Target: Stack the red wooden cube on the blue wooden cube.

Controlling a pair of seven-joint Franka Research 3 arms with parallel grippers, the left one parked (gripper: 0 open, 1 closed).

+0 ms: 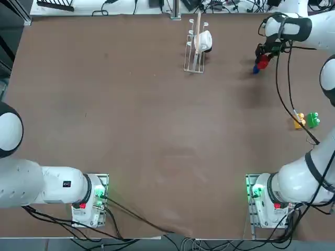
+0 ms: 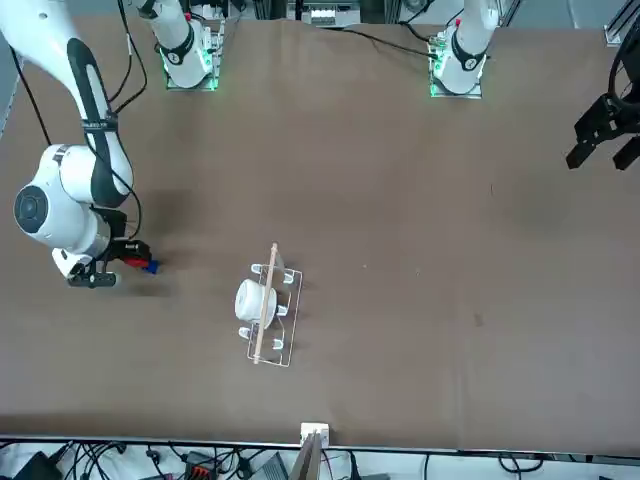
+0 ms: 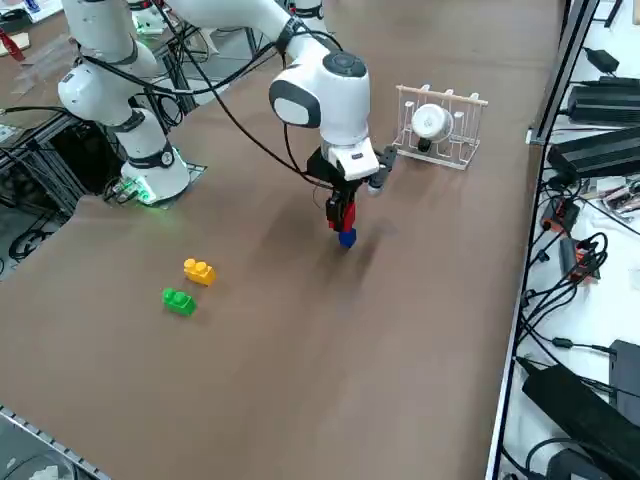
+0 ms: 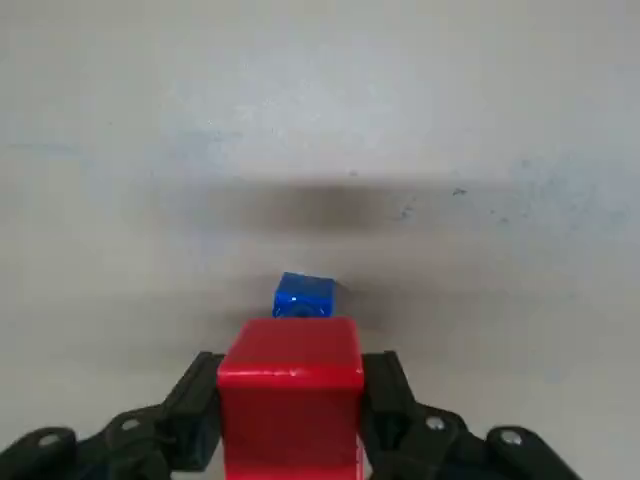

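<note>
Above blue cube (image 4: 302, 296) on table (image 1: 131, 130), your right gripper (image 3: 343, 214) jaws are clamping red cube (image 4: 290, 395) by side faces; light, rigid, likely smooth wood, so you're needing square seating.

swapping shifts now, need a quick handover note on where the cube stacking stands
Right gripper: shut on the red cube, held above the table at its far right, near the dish rack.
Blue cube: on the table right under the red one; whether the two touch I cannot tell.
Done: red cube picked up and carried over the blue cube.
Left: lower it squarely onto the blue cube, open the fingers, pull the arm away.
</note>
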